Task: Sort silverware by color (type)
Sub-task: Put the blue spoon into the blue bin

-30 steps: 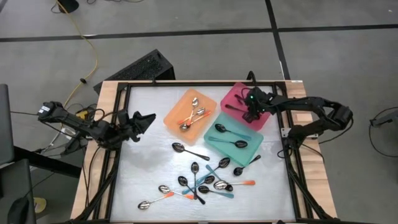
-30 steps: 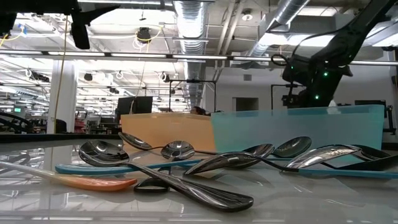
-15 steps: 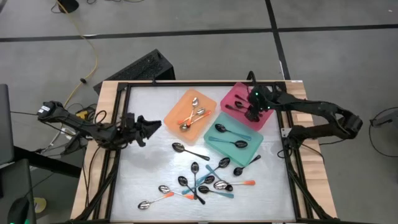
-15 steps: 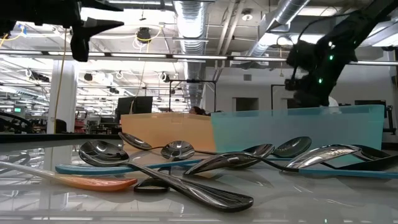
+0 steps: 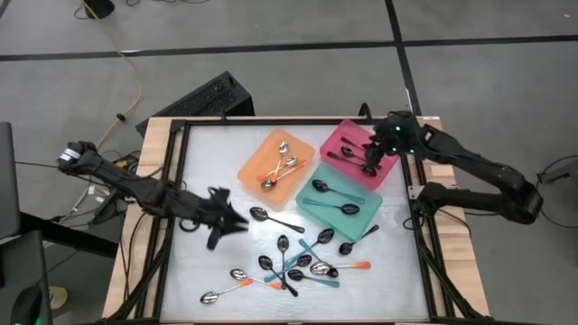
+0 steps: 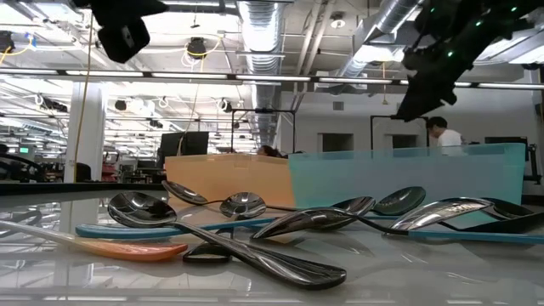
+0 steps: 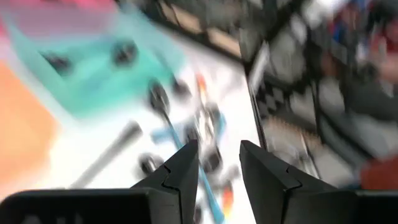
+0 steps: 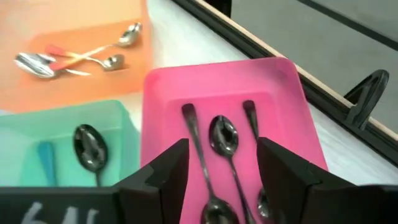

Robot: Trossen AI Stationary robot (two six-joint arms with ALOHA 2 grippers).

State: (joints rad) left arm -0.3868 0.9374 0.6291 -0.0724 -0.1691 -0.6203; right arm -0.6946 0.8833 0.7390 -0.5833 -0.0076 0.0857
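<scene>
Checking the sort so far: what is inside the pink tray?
The pink tray holds all-black spoons; three handles show. The right gripper, open above it, hides the tray's near end, so the full count is unclear.

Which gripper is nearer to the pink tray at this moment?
Right. The right gripper hangs open directly over the pink tray; the left gripper, also open, is across the table, near a black spoon.
</scene>
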